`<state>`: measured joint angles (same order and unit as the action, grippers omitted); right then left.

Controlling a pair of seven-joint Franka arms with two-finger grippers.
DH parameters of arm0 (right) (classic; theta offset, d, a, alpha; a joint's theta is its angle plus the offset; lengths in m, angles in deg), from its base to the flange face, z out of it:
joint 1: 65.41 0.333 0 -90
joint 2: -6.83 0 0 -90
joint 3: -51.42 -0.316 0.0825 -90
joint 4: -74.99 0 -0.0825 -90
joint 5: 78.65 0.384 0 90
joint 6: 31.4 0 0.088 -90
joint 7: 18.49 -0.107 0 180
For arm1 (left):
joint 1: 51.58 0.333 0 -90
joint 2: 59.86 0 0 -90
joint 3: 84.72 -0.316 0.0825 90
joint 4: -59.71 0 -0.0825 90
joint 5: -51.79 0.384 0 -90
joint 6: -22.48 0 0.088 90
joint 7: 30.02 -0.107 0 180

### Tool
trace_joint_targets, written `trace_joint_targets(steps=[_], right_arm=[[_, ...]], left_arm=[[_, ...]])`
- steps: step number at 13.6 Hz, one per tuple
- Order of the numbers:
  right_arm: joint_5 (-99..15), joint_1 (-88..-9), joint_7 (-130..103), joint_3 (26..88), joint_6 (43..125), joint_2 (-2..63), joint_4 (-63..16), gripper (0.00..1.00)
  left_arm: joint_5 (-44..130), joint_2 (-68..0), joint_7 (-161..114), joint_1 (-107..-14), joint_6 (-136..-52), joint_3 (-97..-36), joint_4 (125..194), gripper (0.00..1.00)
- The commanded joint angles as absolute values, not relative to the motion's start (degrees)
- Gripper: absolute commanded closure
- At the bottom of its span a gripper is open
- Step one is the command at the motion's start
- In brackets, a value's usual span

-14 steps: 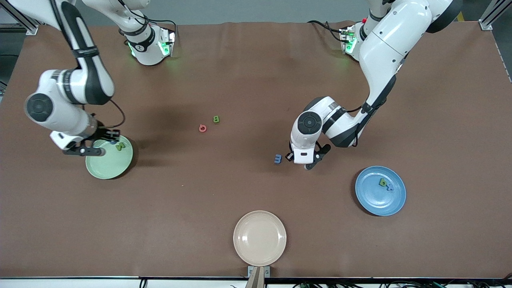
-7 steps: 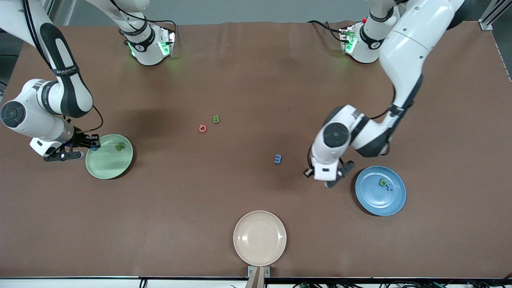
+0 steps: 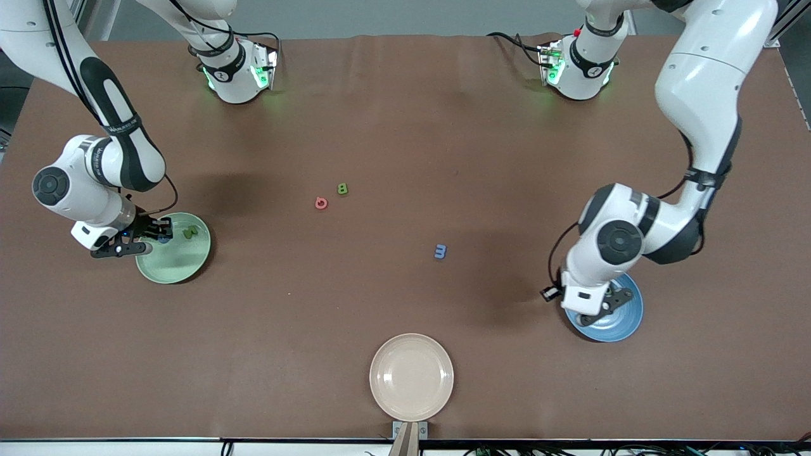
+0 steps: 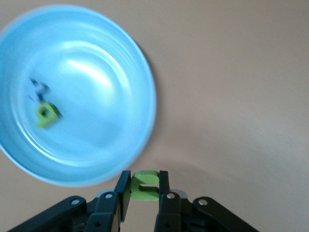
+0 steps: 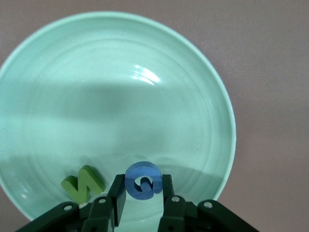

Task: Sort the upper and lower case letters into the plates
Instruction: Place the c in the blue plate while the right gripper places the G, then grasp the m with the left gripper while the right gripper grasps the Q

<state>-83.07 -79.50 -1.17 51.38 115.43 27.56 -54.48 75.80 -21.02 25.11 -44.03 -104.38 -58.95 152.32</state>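
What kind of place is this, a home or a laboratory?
Probably a robot laboratory: two white arms bolted to a brown table, metal frame posts at its corners, and toy letters sorted into a green plate and a blue plate.

Glossy white arms with black joint bands, black cables, black fingers (image 5: 116, 194).

Robot lab: two bench-mounted arms, brown covered table (image 3: 405, 114), aluminium framing.

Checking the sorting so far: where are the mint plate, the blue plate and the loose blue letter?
mint plate (image 3: 180, 266): front view, bare floor.
blue plate (image 3: 624, 323): front view, exposed rim.
loose blue letter (image 3: 440, 251): front view, its middle.
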Motion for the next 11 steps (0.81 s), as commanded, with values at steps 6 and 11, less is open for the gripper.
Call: trace_joint_targets(steps=[6,11], right_arm=[[-83.8,-80.9,-1.0,50.5,116.3,27.7,-55.5,0.65],[-83.8,-79.8,-1.7,49.9,112.9,26.0,-54.7,0.0]], left_arm=[[76.9,-19.6,15.9,-37.3,-103.8,-58.5,154.6,0.66],[76.4,-19.9,16.8,-38.6,-103.9,-58.1,154.5,0.0]])
